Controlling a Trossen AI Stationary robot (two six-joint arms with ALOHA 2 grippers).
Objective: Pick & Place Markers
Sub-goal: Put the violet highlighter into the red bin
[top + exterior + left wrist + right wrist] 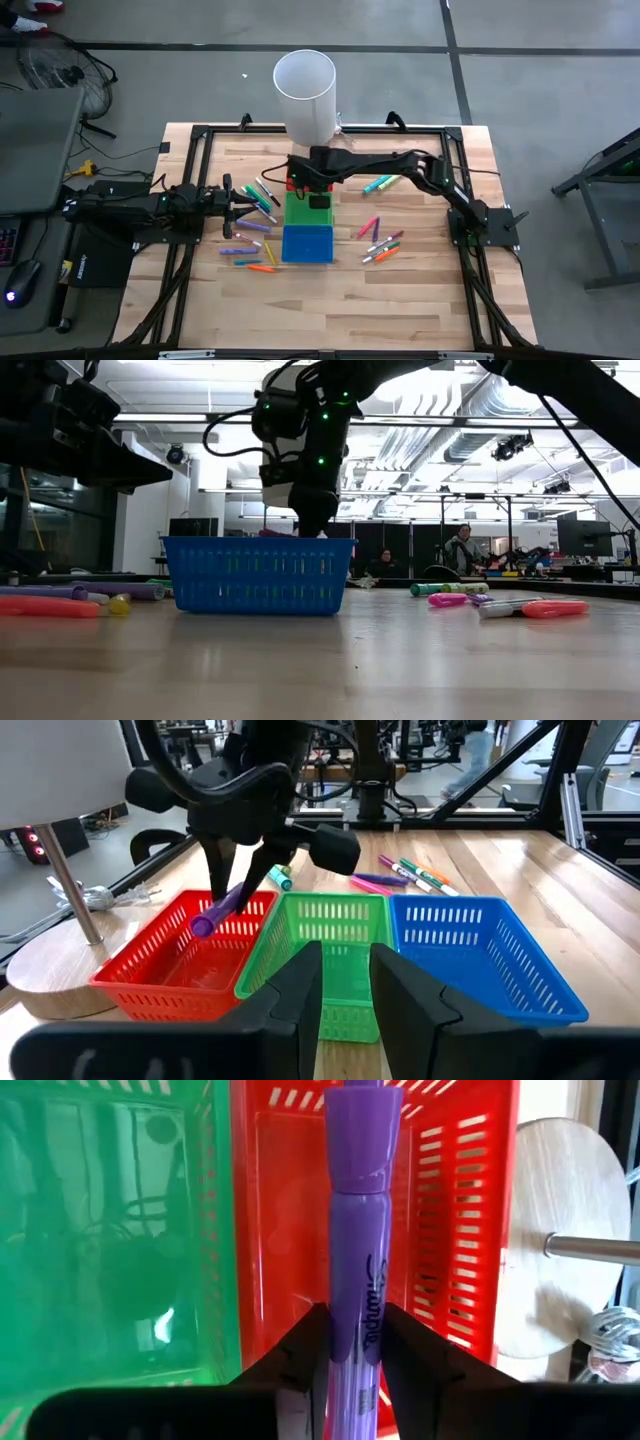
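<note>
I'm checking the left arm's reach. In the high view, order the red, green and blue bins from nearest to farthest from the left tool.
From the left tool, at table left:
1. Green bin, middle of the row.
2. Blue bin, near end; close to green's distance.
3. Red bin, far end by the lamp, under the right arm.

Blue slatted plastic bin stood centre on the pale wooden surface, dark robot arm descended behind it, purple and pink markers lay left, green, pink and orange markers lay right
</note>
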